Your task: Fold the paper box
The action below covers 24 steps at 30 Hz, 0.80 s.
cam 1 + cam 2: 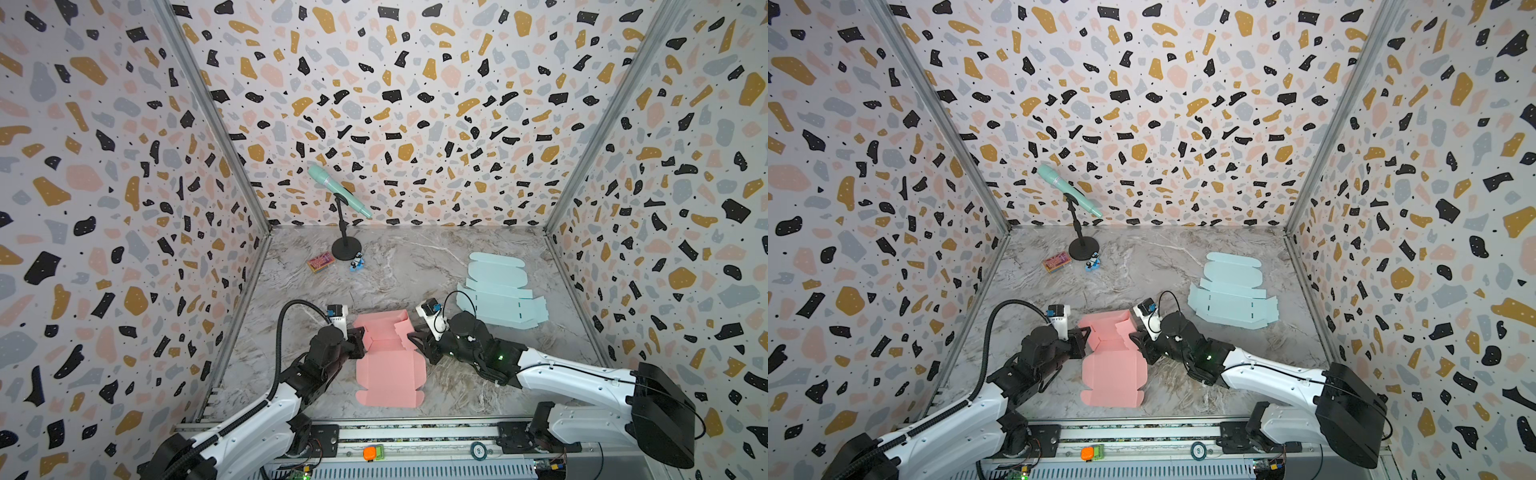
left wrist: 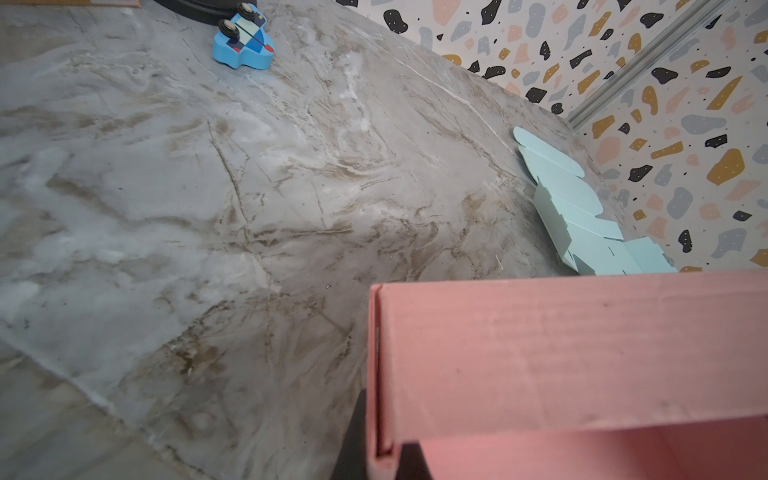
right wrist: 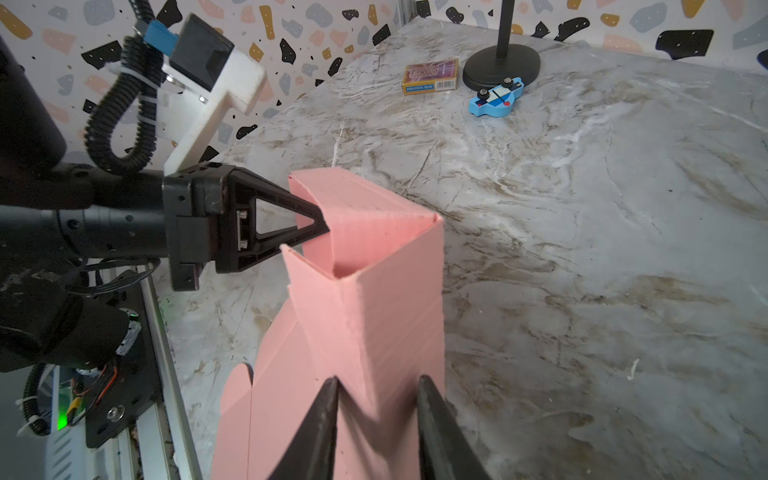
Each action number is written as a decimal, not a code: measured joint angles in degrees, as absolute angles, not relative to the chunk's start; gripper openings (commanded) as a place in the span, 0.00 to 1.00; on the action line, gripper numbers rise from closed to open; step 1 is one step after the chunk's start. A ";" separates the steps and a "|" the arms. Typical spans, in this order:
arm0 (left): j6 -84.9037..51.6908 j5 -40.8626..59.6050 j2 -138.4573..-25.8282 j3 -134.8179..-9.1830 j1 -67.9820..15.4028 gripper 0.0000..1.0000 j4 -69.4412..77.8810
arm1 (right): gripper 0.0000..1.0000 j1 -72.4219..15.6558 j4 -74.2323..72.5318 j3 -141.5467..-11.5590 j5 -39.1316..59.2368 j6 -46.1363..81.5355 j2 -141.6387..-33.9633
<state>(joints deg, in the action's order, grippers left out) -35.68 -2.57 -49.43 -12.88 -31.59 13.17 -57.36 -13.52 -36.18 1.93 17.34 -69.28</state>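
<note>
1. Paper box (image 1: pixel 390 365), pink, lies on the near middle of the table (image 1: pixel 415 274) between both arms. Its far half is raised into walls and its near half lies flat.
2. Left gripper (image 1: pixel 360 340) is clamped on the left wall. Right gripper (image 3: pixel 376 399) has its fingers apart on either side of the right wall, not visibly pinching it.
3. The step looks like standing up and locking the side walls. Next, the right jaws need to close and fold that wall inward while the left holds firm.
4. The right wrist view shows the left fingertip biting the wall and an open corner pocket, both unclear from above.
5. The left wrist view shows only the wall's outside, a toy car (image 2: pixel 243 39) and a blue flat box (image 2: pixel 582 208).
6. Both top views alone show the whole flat half.
</note>
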 measured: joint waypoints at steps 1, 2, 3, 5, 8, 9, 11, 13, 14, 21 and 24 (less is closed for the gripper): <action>-35.79 -2.61 -49.50 -12.88 -31.59 0.00 13.21 | 0.33 -57.47 -13.47 -36.32 1.65 17.43 -69.49; -35.86 -2.68 -49.54 -12.88 -31.59 0.00 13.30 | 0.33 -57.58 -13.45 -36.58 1.30 17.45 -69.80; -35.99 -2.74 -49.56 -12.88 -31.59 0.00 13.34 | 0.34 -57.78 -13.30 -36.97 0.62 17.47 -70.19; -36.34 -2.94 -49.60 -12.88 -31.59 0.00 13.56 | 0.38 -58.19 -12.97 -38.02 -0.54 17.63 -71.13; -37.10 -3.09 -50.04 -12.88 -31.59 0.00 14.26 | 0.40 -58.63 -12.45 -39.79 -2.09 17.76 -72.97; -37.32 -3.11 -50.28 -12.88 -31.59 0.00 14.39 | 0.41 -58.63 -12.40 -40.18 -2.44 17.85 -73.56; -37.67 -3.22 -50.72 -12.88 -31.57 0.00 14.44 | 0.41 -58.87 -11.77 -41.12 -3.31 17.98 -74.87; -38.15 -3.57 -51.07 -12.82 -31.57 0.00 14.66 | 0.41 -59.27 -10.59 -42.46 -4.82 18.15 -76.42; -38.37 -3.75 -51.22 -12.69 -31.55 0.00 14.83 | 0.41 -59.46 -9.91 -43.38 -5.91 18.28 -77.47; -40.12 -3.97 -52.42 -11.60 -31.55 0.00 15.66 | 0.40 -61.14 -6.74 -45.28 -11.88 19.22 -81.03; -40.75 -3.97 -52.38 -11.35 -31.55 0.00 16.19 | 0.40 -61.71 -5.41 -45.39 -14.31 19.20 -81.78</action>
